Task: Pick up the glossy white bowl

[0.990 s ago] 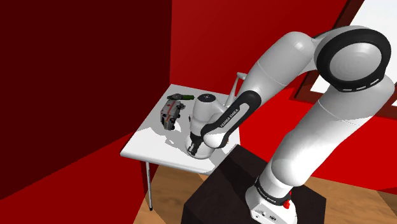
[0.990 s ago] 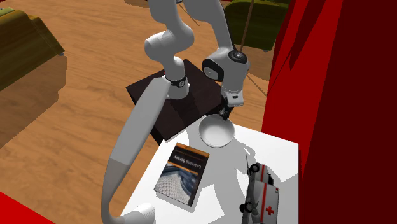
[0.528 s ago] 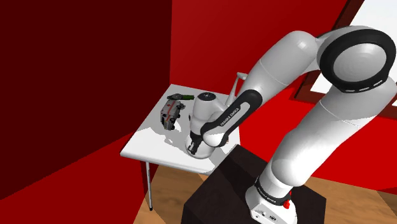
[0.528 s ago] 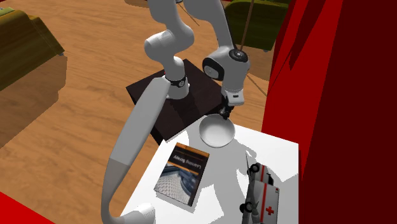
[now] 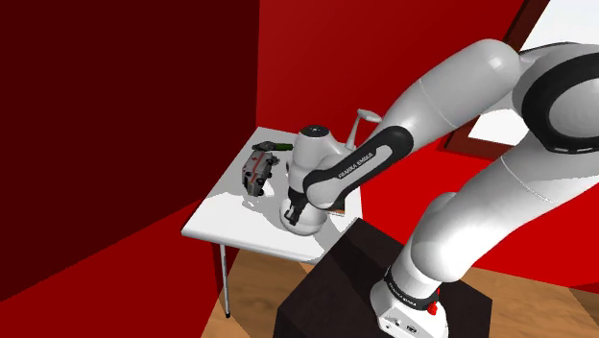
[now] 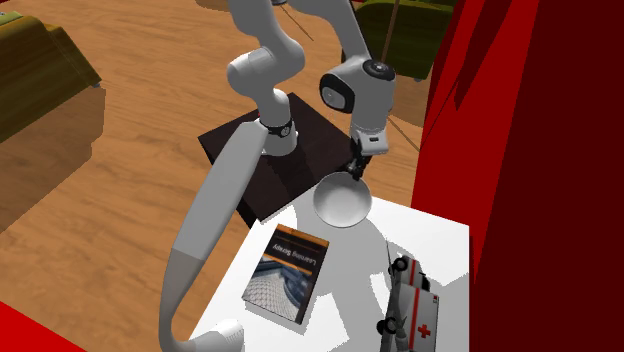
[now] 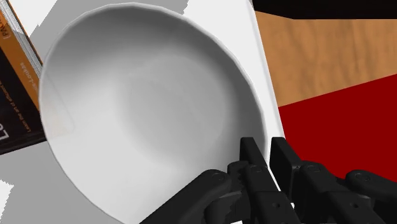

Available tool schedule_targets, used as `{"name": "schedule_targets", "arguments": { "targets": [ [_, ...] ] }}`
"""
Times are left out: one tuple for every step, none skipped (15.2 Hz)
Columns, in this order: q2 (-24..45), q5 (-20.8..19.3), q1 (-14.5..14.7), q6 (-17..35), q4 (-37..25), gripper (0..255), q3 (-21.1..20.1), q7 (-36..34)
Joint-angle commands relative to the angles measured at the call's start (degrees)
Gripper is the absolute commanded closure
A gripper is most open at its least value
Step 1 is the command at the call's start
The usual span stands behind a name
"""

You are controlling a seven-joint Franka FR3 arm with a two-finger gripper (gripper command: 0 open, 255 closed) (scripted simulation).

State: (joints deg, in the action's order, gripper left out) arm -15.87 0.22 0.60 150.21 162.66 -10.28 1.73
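The glossy white bowl hangs tilted just over the near corner of the white table, beside the stand. My black gripper is shut on its rim from above. In the wrist view the two fingers clasp the rim of the bowl, one inside the bowl and one outside. In the shoulder view the gripper points down at the bowl, which the hand partly hides.
A book lies flat on the table beyond the bowl. A toy ambulance stands near the red wall. The dark stand sits right against the table's edge. A wooden floor lies around them.
The arm has risen and the hand has swung upward. The bowl has come up slightly with the gripper and tilted.
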Motion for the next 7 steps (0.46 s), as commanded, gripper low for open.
{"name": "schedule_targets", "arguments": {
  "targets": [
    [-1.72, 0.4, 0.2, -2.1, -0.38, 255, 0.32, 0.52],
    [-2.61, 0.59, 0.32, -3.19, -0.59, 255, 0.43, 0.7],
    [-3.48, 0.76, 0.44, -4.28, -0.81, 255, 0.54, 0.86],
    [-4.33, 0.91, 0.55, -5.37, -1.05, 255, 0.65, 1.01],
    [-5.16, 1.04, 0.64, -6.45, -1.31, 255, 0.75, 1.14],
    [-5.28, 1.05, 0.66, -6.61, -1.35, 255, 0.77, 1.16],
    [-5.28, 1.06, 0.66, -6.61, -1.35, 255, 0.77, 1.16]
  ]
}}
